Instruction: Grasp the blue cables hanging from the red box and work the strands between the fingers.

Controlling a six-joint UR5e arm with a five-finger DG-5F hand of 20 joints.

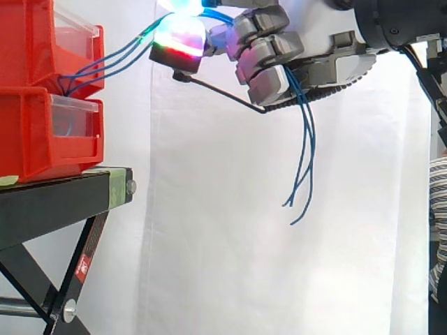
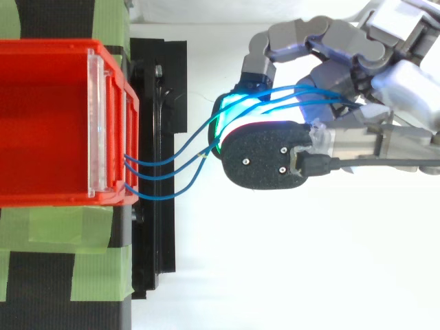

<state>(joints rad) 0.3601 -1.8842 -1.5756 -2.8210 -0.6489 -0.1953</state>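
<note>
Thin blue cables [image 1: 112, 59] run out of the lower red box [image 1: 42, 42] and stretch right and upward to my hand [image 1: 279, 59]. The fingers [image 1: 262, 52] are curled round the strands, which pass through the hand and dangle below it as loose ends [image 1: 304, 160]. A glowing fingertip [image 1: 180, 38] presses against the cables near the top. In the top view the blue cables [image 2: 172, 165] leave the red box [image 2: 48, 117] at its front edge and cross over a glowing pad [image 2: 234, 117] into the hand [image 2: 385, 75].
A second red box [image 1: 49, 136] sits on top of the first on a black stand [image 1: 63, 199] with green tape [image 2: 62, 227]. A white curtain [image 1: 230, 244] hangs behind. A person's striped sleeve [image 1: 438, 209] shows at the right edge.
</note>
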